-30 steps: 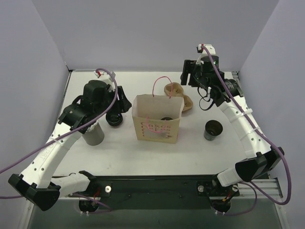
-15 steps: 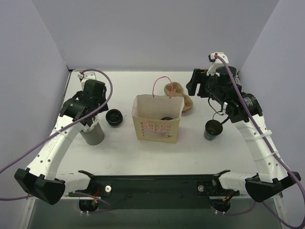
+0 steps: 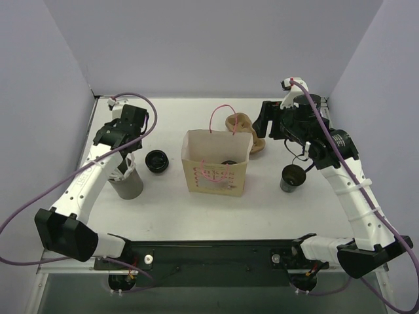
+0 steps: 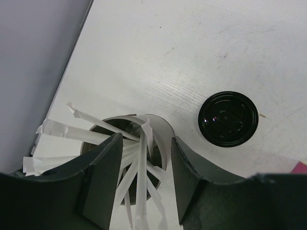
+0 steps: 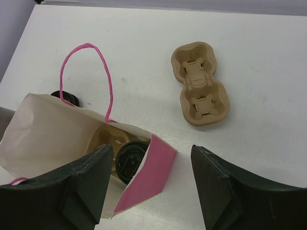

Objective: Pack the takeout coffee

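1 black-lidded greyish paper takeout coffee (image 5: 128,160) stands inside the cream, pink-handled paper bag (image 3: 216,171) mid-tabletop, likely seated in a brown pulp carrier (image 5: 102,138) for steadiness; a second cup (image 3: 157,161) waits nearer the right edge. Left gripper (image 4: 145,143) and right gripper (image 5: 151,151) hover spread, empty.

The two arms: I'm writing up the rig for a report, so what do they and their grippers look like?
Both the left arm and the right arm have white tubular links with chunky black joints. A purple cable loops loosely along each. The left gripper and right gripper have broad, matte dark-grey fingers.
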Robot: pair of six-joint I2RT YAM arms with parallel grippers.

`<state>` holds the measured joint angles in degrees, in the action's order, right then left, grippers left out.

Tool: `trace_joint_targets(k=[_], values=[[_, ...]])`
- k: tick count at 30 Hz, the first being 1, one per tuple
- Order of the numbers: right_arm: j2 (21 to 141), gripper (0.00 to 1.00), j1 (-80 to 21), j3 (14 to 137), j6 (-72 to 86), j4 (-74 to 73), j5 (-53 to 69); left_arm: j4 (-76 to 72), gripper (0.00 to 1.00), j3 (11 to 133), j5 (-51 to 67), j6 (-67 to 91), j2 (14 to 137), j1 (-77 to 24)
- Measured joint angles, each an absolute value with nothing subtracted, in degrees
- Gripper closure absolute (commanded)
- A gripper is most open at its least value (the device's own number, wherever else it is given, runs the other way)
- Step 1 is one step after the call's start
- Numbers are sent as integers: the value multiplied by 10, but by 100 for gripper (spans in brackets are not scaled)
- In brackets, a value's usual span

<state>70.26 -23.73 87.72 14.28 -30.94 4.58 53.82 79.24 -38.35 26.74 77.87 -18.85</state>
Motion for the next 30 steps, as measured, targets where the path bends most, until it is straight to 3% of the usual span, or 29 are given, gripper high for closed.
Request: trace_joint_targets(k=[2, 5, 6, 9, 10, 13, 25, 30], values=[[703, 34, -237, 877, 143, -311, 46, 531, 49, 789, -386, 266, 792, -181], [702, 34, -237, 877, 141, -311, 46, 521, 59, 774, -389, 264, 806, -169], [702, 34, -237, 877, 140, -311, 46, 517, 67, 767, -388, 263, 809, -165], [699, 34, -237, 876, 138, -312, 46, 514, 77, 756, -384, 257, 820, -152], [698, 34, -237, 876, 138, -312, 46, 514, 88, 756, -383, 255, 823, -148], [697, 34, -237, 876, 136, -312, 46, 511, 100, 756, -383, 250, 824, -143], [697, 34, -237, 893, 136, -321, 50, 540, 100, 790, -356, 257, 772, -149], [697, 21, -237, 895, 147, -322, 48, 563, 100, 848, -341, 251, 732, -163]])
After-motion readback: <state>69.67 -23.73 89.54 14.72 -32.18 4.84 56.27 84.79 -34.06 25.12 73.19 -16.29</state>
